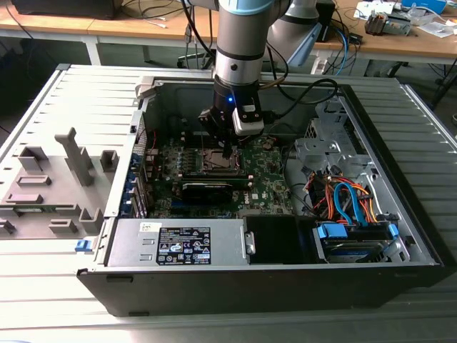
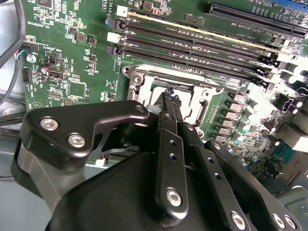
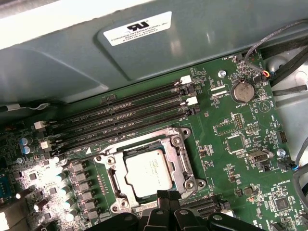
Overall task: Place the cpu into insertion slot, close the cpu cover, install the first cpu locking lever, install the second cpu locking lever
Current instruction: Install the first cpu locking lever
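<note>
The gripper (image 2: pixel 169 96) hangs over the socket (image 3: pixel 149 171) with its jaws pinched nearly together, holding nothing I can make out. The chip (image 3: pixel 148 172) already sits in the socket, at about 12 o'clock from the long black card (image 1: pixel 214 187) in the exterior view. Any sideways drift could catch the cover or lever and scrape the board (image 3: pixel 231 144). The open computer case (image 1: pixel 400 264) lies on a slatted grey table (image 1: pixel 43 264), with wooden desks (image 1: pixel 107 28) behind.

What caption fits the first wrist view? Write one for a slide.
Gripper poised at the edge of the insertion slot, CPU seated, beside four empty memory slots.
</note>
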`<state>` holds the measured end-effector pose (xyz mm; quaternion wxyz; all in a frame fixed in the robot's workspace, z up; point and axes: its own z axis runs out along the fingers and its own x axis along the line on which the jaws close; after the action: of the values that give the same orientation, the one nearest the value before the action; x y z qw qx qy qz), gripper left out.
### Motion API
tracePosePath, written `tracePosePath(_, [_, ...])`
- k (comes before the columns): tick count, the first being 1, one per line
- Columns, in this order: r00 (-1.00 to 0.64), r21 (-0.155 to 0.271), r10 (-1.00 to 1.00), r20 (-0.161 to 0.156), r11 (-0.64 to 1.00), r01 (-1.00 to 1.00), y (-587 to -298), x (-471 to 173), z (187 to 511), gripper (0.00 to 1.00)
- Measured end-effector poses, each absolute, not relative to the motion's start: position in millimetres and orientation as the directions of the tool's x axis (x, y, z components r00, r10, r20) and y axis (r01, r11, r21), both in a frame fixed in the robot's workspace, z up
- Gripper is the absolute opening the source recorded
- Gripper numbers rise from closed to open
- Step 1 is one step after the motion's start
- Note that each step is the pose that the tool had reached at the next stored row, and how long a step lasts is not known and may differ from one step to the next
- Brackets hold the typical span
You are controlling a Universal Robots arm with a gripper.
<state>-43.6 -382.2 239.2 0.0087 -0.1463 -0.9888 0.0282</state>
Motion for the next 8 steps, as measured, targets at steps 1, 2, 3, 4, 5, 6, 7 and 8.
tracePosePath(1, [-0.957,-0.058,0.29,0.009,0.956,0.289,-382.2,-43.6,239.2,0.11])
tracePosePath(2, [-0.957,-0.058,0.289,0.009,0.956,0.288,-382.2,-43.6,239.2,0.11])
tracePosePath(3, [-0.957,-0.058,0.289,0.009,0.956,0.288,-382.2,-43.6,239.2,0.11])
tracePosePath(4, [-0.957,-0.058,0.289,0.009,0.956,0.288,-382.2,-43.6,239.2,0.11])
tracePosePath(5, [-0.957,-0.058,0.289,0.009,0.956,0.288,-382.2,-43.6,239.2,0.11])
tracePosePath(6, [-0.957,-0.058,0.288,0.009,0.956,0.287,-382.2,-43.6,239.2,0.11])
tracePosePath(7, [-0.958,-0.058,0.288,0.009,0.956,0.287,-382.2,-43.6,239.2,0.11])
tracePosePath(8, [-0.958,-0.058,0.288,0.009,0.956,0.287,-382.2,-43.6,239.2,0.11])
